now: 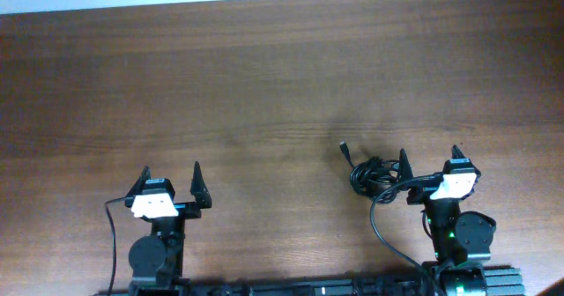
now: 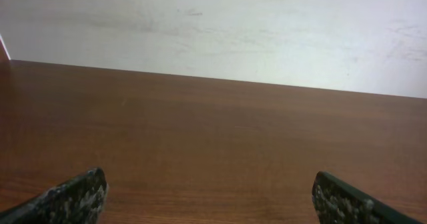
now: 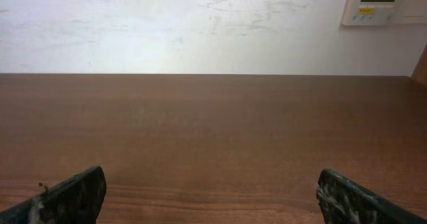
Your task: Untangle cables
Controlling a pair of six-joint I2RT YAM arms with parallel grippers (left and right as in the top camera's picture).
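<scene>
The cables (image 1: 372, 174) are a small black bunch of loops on the wooden table, near the front right, with one plug end (image 1: 345, 146) sticking out toward the upper left. My right gripper (image 1: 430, 157) stands open just right of the bunch, its left finger beside the loops, nothing between the fingers. My left gripper (image 1: 171, 172) is open at the front left, far from the cables. In both wrist views only bare table shows between wide-apart fingertips (image 2: 80, 196) (image 3: 77, 194); the cables are out of view there.
The brown wooden table (image 1: 264, 85) stretches away to a white wall (image 3: 200, 24). A wall panel (image 3: 383, 3) hangs at the upper right of the right wrist view. Black wires (image 1: 113, 243) run from each arm's base (image 1: 388, 239).
</scene>
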